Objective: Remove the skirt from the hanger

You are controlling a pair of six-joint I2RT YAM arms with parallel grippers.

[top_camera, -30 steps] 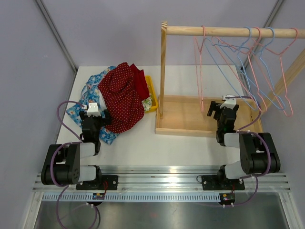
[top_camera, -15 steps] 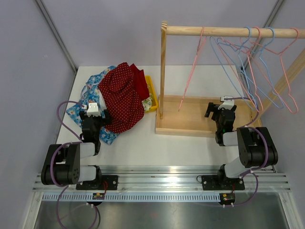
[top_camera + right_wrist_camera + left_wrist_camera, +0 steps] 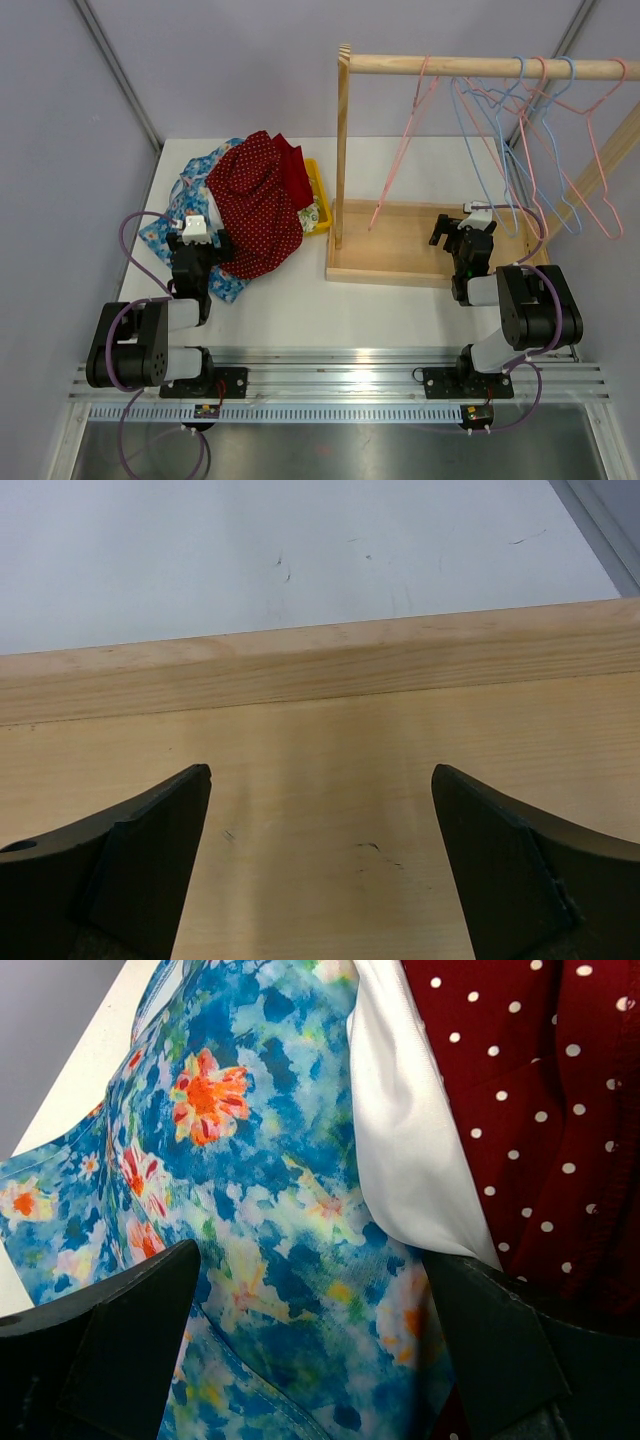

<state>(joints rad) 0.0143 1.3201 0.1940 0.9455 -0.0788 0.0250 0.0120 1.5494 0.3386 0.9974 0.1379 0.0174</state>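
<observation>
A red polka-dot skirt lies crumpled on the table at the left, on a blue floral garment. None of the wire hangers on the wooden rail carries clothing. One pink hanger hangs tilted to the left. My left gripper is open and low over the pile. In the left wrist view its jaws straddle blue floral cloth, with red dotted cloth at the right. My right gripper is open and empty over the rack's wooden base.
A yellow item lies beside the pile against the rack's upright post. The rack's base tray takes up the right half of the table. Grey walls stand on both sides.
The pink hanger has swung free to the left on the rail. My right gripper has drawn back a little toward its base. The left arm has not moved.
</observation>
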